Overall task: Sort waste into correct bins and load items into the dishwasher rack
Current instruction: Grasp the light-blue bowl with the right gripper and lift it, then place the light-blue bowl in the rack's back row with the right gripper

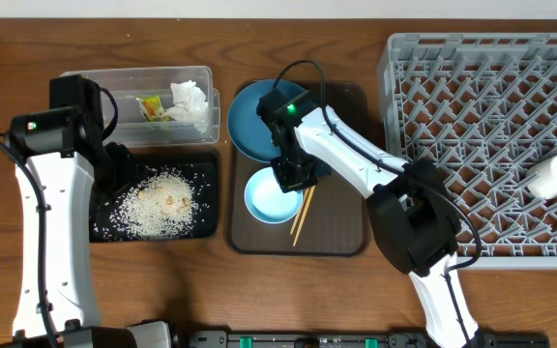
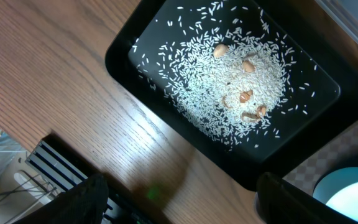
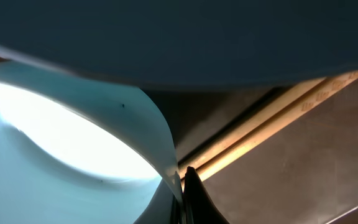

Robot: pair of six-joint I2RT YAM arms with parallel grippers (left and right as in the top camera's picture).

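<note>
One step in hand: loading of round light blue bowl [image 1: 267, 198], seated on brown serving tray [image 1: 341, 237] beside wooden chopsticks [image 1: 304, 215]. Rim appears pinched by right gripper [image 1: 293, 177]. Left gripper [image 2: 185, 199]: jaws spread, empty, over shallow black tray [image 1: 100, 232]. Next: lift and carry to grey pegged dishwasher rack [image 1: 482, 97] judged required.

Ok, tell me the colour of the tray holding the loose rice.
Black; the tray shows best in the left wrist view.
</note>
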